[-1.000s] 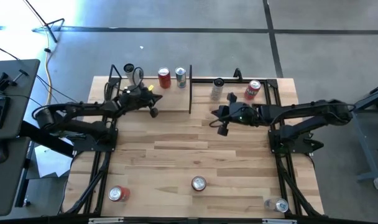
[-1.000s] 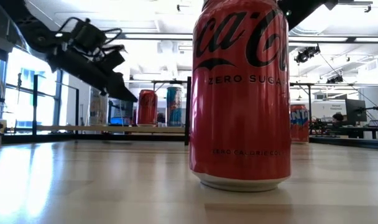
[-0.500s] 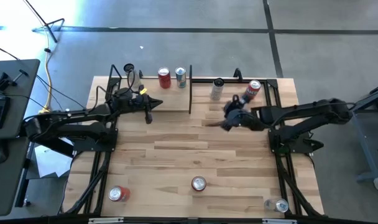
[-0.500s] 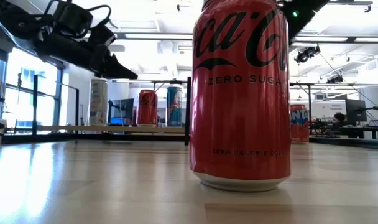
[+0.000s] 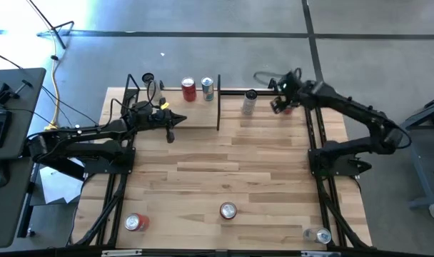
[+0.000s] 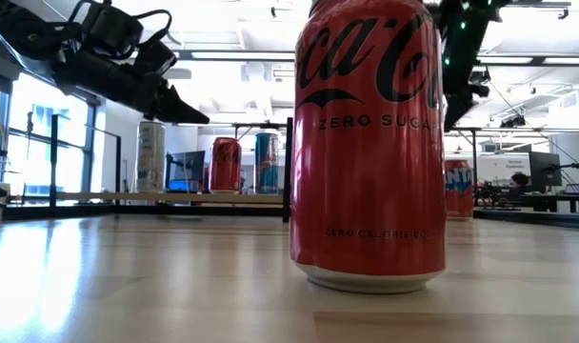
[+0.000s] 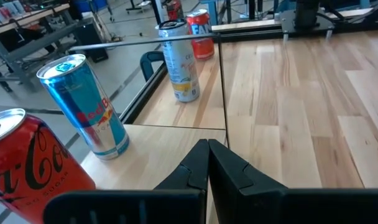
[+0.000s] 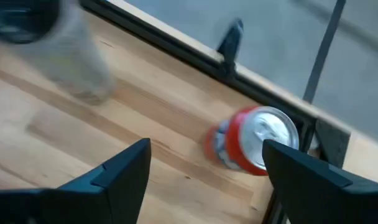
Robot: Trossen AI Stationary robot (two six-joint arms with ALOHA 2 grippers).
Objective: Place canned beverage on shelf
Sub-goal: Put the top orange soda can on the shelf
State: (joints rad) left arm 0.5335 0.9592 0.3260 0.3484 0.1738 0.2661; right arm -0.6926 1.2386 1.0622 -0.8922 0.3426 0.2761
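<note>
Red can upright on desk far right corner, right tool above it, fingers spread, shelf far left holds three cans, left tool pinched together beside shelf.

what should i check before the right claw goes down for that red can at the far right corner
1. Right claw open: ok, the wrist view shows its fingers spread wide.
2. Red can between the fingers, seen from the wrist: not yet, it lies off toward the right finger.
3. Red can upright: ok, its silver top faces the camera.
4. Grey can apart from the target: ok.
5. Left claw out of the way: ok, shut, by the left shelf section.
6. Claw height above the can: cannot tell.
</note>
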